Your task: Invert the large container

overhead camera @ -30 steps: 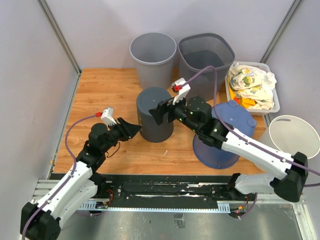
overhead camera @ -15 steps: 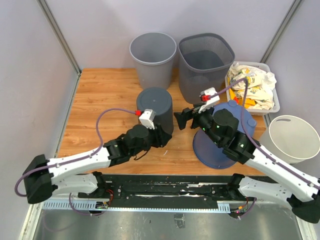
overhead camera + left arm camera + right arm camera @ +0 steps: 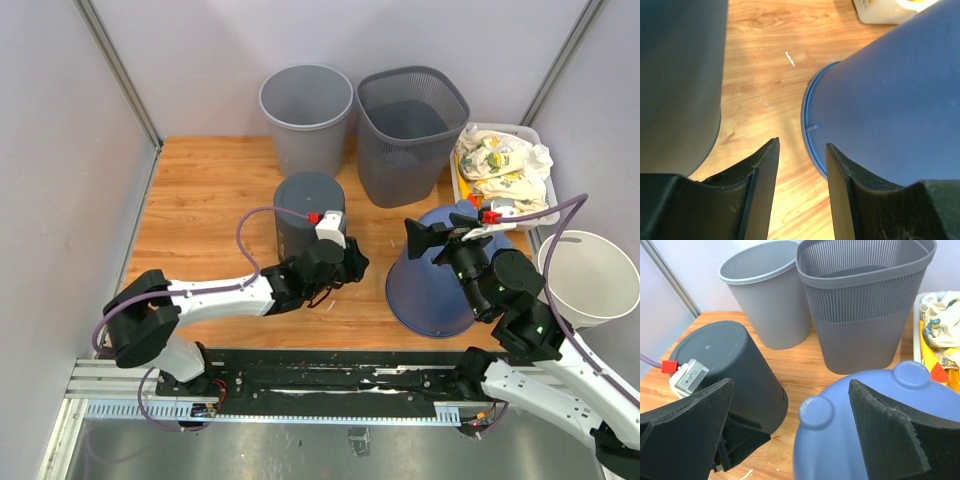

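The large container (image 3: pixel 440 285) is blue and stands rim down on the wooden table, its round feet on top; it also shows in the left wrist view (image 3: pixel 890 100) and the right wrist view (image 3: pixel 865 440). My right gripper (image 3: pixel 440 228) hovers over its top left edge, jaws wide open (image 3: pixel 790 385) and holding nothing. My left gripper (image 3: pixel 358 265) hovers above the table between the blue container's rim and a dark grey bin (image 3: pixel 308 225). It is open (image 3: pixel 802 145), with bare wood between the fingers.
The dark grey bin (image 3: pixel 725 370) stands upside down left of the blue container. At the back are a light grey bin (image 3: pixel 305 110) and a ribbed grey basket (image 3: pixel 412 130). A white tray of cloths (image 3: pixel 505 175) sits back right, a white bucket (image 3: pixel 590 275) beyond the table's right edge.
My left arm swung right, from left of the dark bin to the gap beside the blue container. My right gripper drew back from the dark bin to over the blue container and opened wider.
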`<state>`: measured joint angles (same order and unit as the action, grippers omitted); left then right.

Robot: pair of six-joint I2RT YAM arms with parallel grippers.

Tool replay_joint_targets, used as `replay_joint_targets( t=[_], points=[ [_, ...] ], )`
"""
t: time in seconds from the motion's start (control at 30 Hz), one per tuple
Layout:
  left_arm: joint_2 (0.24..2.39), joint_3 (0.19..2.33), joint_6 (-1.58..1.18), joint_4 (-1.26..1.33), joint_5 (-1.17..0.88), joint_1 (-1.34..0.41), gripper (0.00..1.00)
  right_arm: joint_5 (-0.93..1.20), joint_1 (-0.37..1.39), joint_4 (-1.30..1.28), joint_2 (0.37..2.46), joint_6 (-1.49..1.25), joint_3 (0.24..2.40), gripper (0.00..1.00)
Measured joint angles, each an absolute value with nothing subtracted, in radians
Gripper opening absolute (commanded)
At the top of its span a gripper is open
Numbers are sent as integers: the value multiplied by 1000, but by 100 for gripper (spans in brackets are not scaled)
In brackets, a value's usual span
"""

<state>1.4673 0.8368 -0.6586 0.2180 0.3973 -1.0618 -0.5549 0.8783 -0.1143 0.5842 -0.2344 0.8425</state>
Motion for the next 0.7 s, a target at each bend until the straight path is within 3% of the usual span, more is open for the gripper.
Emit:
replay_joint_targets(
  t=[0.7],
  points=[
    [1921, 1147, -677, 408, 774, -1090, 45, -572, 860, -136, 526, -244, 791, 98]
  ],
)
